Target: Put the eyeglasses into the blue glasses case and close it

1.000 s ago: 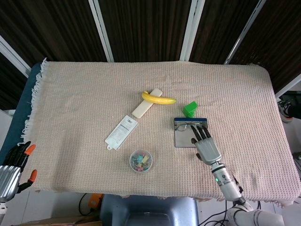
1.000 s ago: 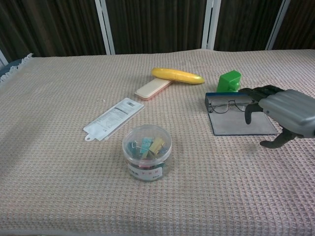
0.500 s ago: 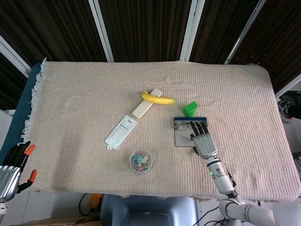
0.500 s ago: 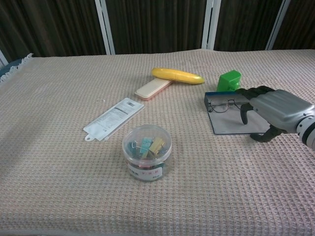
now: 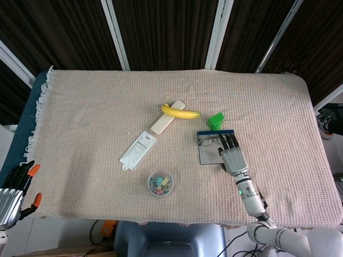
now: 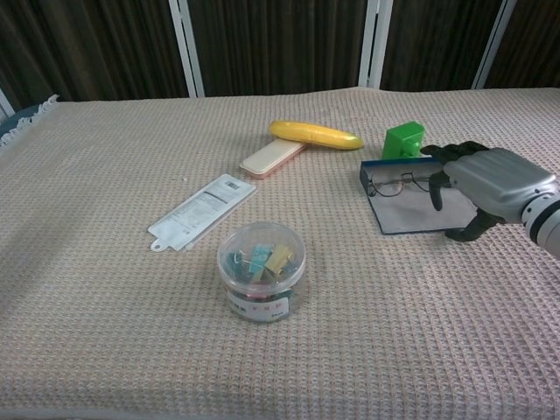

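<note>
The blue glasses case [image 6: 411,206] lies open and flat at about four o'clock from the middle of the woven tablecloth [image 5: 86,107]. The eyeglasses [image 6: 401,185] already rest inside it, along its far edge, so the first half of the job looks done; the closing is what remains. The right hand [image 6: 490,188] sits over the case's three o'clock end, fingers [image 6: 435,194] curled downward side by side toward the glasses, thumb hooked below near the table. From the chest view they seem to hold nothing, though whether a fingertip touches the frame or the case wall is hard to tell at this size. The lid is not yet folded over.

The left hand [image 5: 13,190] rests off the cloth at eight o'clock, well apart from everything, fingers spread open with nothing in them.

At twelve o'clock from the case, just beside it, stands a green block [image 5: 216,122]. Further off lie a banana [image 5: 180,112] and a clear tub of clips [image 6: 261,271].
</note>
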`<state>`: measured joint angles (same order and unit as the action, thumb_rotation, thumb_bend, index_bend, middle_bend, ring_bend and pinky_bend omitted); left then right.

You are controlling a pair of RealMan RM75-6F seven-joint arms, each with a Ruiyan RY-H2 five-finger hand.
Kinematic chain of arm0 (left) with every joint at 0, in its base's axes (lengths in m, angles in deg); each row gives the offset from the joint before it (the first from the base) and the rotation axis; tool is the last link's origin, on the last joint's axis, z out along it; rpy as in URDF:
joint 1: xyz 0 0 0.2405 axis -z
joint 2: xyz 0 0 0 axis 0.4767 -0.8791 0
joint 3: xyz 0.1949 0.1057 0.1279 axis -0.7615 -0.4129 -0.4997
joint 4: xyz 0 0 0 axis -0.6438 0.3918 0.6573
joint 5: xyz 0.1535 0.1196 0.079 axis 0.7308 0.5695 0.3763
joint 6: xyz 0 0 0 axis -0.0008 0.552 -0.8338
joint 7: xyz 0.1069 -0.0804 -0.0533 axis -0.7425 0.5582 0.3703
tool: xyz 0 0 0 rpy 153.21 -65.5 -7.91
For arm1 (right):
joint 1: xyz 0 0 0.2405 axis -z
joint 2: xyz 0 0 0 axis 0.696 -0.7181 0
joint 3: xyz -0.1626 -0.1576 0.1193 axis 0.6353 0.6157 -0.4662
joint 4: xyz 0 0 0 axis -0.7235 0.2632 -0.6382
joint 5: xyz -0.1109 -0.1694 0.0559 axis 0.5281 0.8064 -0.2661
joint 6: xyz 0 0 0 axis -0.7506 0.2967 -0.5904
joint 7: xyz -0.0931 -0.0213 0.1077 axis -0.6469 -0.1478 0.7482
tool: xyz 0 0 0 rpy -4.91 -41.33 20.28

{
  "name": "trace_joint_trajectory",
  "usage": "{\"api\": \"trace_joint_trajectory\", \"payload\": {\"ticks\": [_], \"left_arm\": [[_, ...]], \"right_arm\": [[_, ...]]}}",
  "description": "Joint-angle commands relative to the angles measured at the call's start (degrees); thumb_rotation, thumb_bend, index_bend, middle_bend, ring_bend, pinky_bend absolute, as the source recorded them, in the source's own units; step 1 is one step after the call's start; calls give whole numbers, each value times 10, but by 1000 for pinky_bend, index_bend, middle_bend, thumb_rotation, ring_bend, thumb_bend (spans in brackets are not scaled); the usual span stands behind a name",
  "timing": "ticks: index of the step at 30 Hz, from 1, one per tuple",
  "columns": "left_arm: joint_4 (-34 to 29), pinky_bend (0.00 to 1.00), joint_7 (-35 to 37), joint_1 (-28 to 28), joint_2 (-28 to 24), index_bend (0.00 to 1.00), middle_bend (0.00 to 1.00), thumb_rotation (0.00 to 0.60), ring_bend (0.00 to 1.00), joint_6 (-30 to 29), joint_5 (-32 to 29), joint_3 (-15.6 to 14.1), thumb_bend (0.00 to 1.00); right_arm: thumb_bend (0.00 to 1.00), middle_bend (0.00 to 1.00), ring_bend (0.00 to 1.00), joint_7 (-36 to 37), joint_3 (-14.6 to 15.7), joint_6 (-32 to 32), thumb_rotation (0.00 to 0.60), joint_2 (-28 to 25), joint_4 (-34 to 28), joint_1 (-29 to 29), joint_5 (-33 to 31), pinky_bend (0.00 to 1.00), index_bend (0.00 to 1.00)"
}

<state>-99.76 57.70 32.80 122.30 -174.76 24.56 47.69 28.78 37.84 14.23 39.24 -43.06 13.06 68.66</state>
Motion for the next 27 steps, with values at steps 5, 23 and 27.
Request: {"api": "trace_joint_trajectory", "payload": {"ticks": [5, 23, 27], "left_arm": [[-1, 76, -2, 0, 1, 0, 0, 600, 0, 0, -1, 0, 430], [-2, 78, -3, 0, 1, 0, 0, 600, 0, 2, -4, 2, 430], [-1, 78, 0, 0, 0, 0, 0, 600, 0, 0, -3, 2, 430]], "right_arm": [[382, 67, 0, -13, -23, -8, 600, 9, 16, -19, -13, 0, 633], [540, 79, 0, -40, -61, -49, 600, 39, 69, -66, -62, 0, 657], [579, 88, 0, -25, -58, -47, 600, 43, 80, -67, -58, 0, 672]]}}
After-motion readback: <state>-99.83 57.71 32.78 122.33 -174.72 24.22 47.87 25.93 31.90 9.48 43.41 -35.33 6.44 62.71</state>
